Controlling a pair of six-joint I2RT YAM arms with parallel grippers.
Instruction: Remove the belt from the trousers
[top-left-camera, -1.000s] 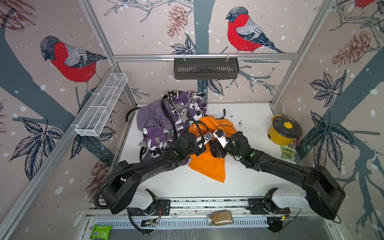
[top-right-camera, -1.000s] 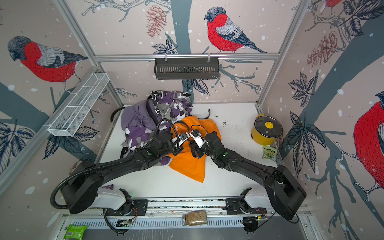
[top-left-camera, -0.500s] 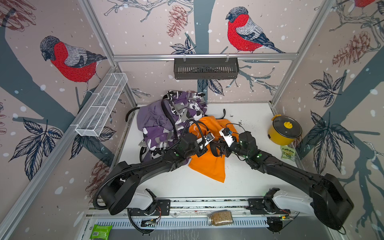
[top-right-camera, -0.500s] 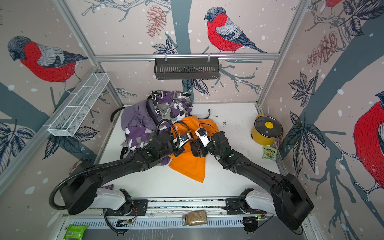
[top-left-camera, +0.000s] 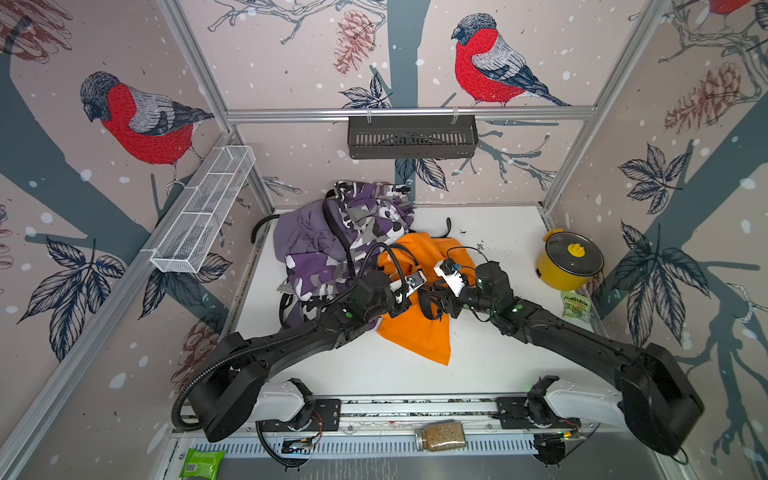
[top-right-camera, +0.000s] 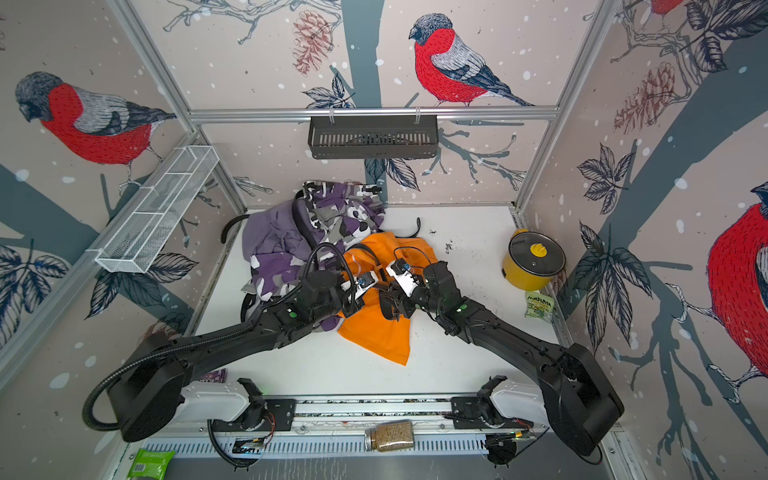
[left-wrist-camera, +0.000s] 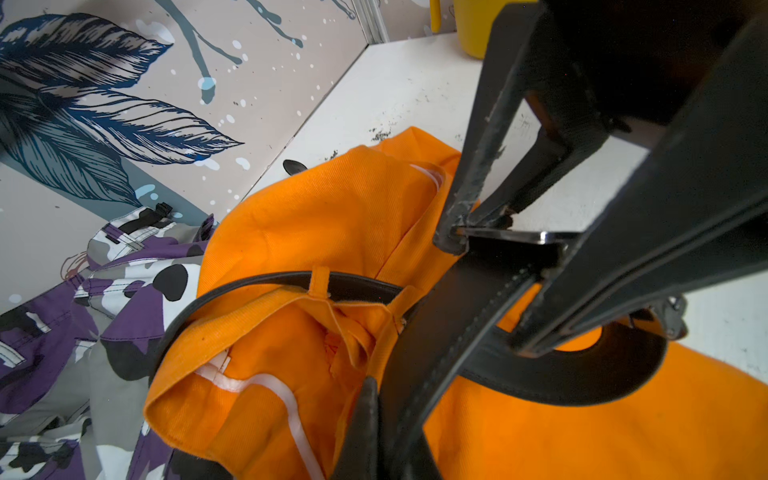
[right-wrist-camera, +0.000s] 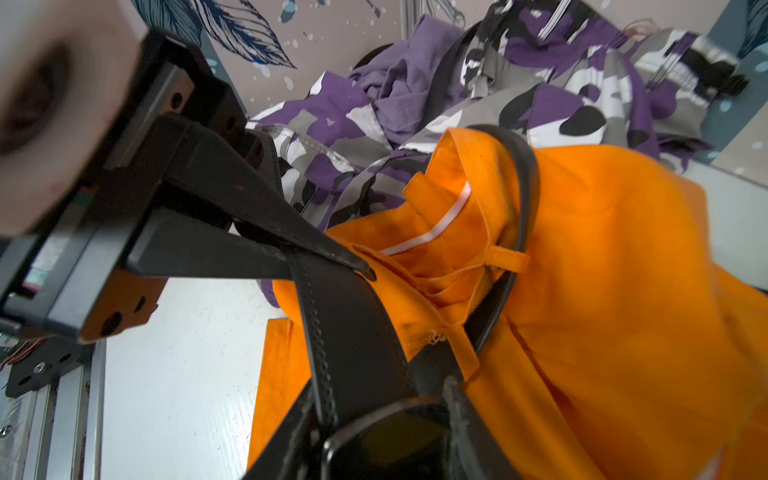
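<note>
My left jaws are closed flat on the strap of the black belt (left-wrist-camera: 436, 332). They pinch it just beside the bunched waistband of the orange trousers (top-left-camera: 419, 336). My right jaws stand part way apart with the belt's buckle (left-wrist-camera: 519, 237) end between them, and the metal touches both fingers, so I hold the belt there too. The two grips sit close together on the same belt, above the orange cloth near the middle of the white table (top-left-camera: 498, 353).

From my left jaws the belt (right-wrist-camera: 353, 332) curves back around the waistband and runs through an orange loop (left-wrist-camera: 319, 282), which my right wrist view also shows (right-wrist-camera: 505, 257). Between my two grips a short stretch of strap bends in a curve over the cloth.

In both top views the orange trousers (top-right-camera: 378, 332) lie with one leg stretched towards my base and the waist end turned towards the back wall. Behind them, to my left, the camouflage trousers (top-left-camera: 374, 216) and the lilac trousers (top-left-camera: 303, 237) are heaped together in the back corner. The camouflage pair touches the orange pair. A dark strap lies across that heap, but I cannot tell which pair it belongs to.

A yellow pot (top-left-camera: 569, 266) with a glass lid stands at the table's right edge, well apart from the clothes.
</note>
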